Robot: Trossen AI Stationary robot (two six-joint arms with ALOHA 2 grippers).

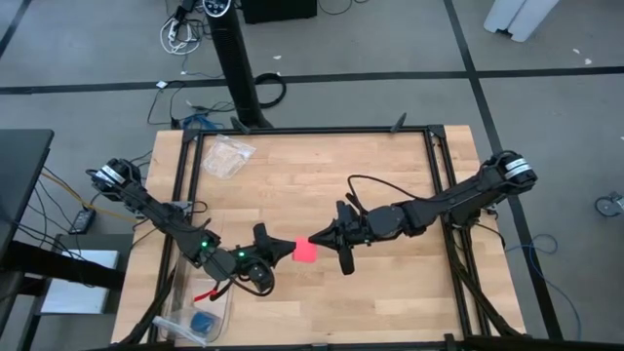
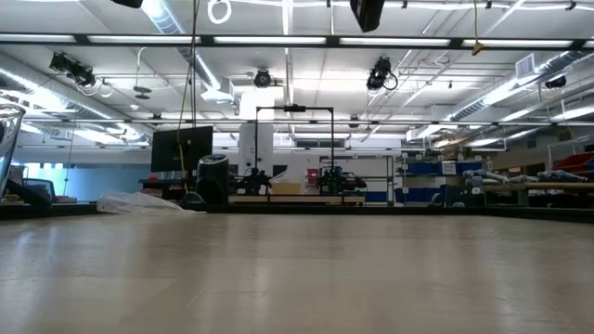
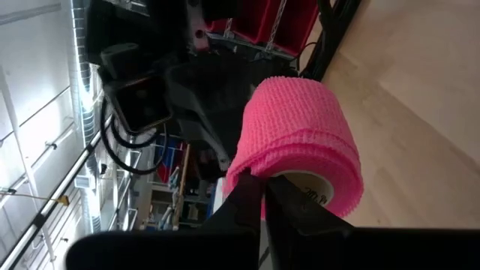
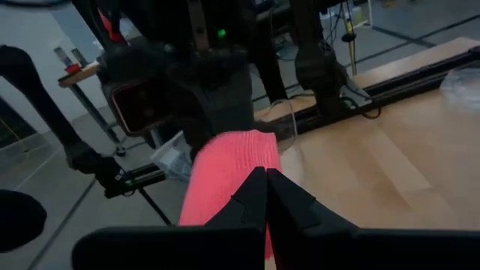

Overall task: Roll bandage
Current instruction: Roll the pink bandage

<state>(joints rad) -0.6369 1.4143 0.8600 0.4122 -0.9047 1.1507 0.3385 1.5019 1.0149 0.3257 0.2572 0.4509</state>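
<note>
A: Where is the bandage [image 1: 305,252] right now?

B: Held up between the two arms, a little left of the worktop's [image 1: 390,185] middle and toward its near side. From above it shows as a bright pink patch between the two claw tips. The level view across the worktop shows none of it, only bare wood, a clear plastic bag at the left and the room behind.

A: What is the left claw [image 1: 285,249] doing?

B: It reaches in from the left and is clenched on the bandage. Its wrist view shows the dark fingers [image 3: 247,199] pressed together on the edge of a compact pink roll with a white core.

A: And the right claw [image 1: 314,239]?

B: It comes in from the right, meeting the other almost tip to tip. Its fingers [image 4: 255,195] are also pressed together, pinching the pink fabric at the roll's other side.

A: Anything else on the worktop?

B: A crumpled clear plastic bag [image 1: 225,154] lies at the far left. At the near left corner sits a clear container [image 1: 195,314] with a small blue object [image 1: 203,322] inside.
</note>
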